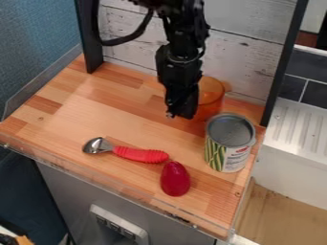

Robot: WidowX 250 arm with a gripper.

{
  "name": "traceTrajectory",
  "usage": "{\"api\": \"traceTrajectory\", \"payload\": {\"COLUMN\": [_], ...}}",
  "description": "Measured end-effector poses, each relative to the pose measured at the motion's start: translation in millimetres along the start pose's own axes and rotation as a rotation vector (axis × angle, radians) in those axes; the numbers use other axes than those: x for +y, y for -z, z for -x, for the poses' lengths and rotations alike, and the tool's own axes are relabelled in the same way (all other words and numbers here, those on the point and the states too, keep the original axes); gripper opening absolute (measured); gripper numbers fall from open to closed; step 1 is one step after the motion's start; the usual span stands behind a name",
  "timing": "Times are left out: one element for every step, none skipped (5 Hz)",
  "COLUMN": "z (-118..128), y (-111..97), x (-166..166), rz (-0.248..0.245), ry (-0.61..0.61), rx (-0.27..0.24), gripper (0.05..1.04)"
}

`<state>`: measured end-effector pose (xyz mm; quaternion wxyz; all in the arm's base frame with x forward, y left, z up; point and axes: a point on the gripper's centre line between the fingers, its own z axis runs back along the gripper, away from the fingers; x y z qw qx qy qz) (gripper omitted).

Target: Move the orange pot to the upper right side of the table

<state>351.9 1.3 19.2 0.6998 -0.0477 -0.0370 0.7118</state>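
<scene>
a light-and-reddish wooden table (96,103) with four things on it
an orange pot (212,95) sits at the far right, an upright can (230,143) on its near side; a red-handled spoon (139,154) lies near the middle, bowl to the left, with a dark red, egg-shaped thing (174,179) by its handle end.

I see 1 upright can (228,146) at the right, 1 spoon (137,153) with a red handle lying left of it, and 1 red oval object (175,179) just beside the handle's end. Whitewashed planks (249,55) stand behind.
</scene>
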Motion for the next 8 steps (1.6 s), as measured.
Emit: {"api": "traceTrajectory", "payload": {"z": [-1.1,-1.8,-0.9,-3.0,-5.2,-13.5,-12.7,-19.5], "y": [9.6,12.1,12.0,12.1,0.0,-22.0,-53.1,-67.8], "x": [3.6,0.1,3.3,3.2,2.3,0.1,0.3,6.9], "rz": [-0.025,-0.022,-0.041,-0.034,-0.011,0.028,0.097,0.156], "ry": [0.006,0.017,0.024,0.007,-0.004,-0.020,-0.006,0.020], "rx": [-0.003,-0.010,-0.001,-0.011,-0.013,-0.011,-0.003,-0.013], "gripper": [0.078,0.112,0.296,0.588,0.891,1.009,1.003,1.000]}}
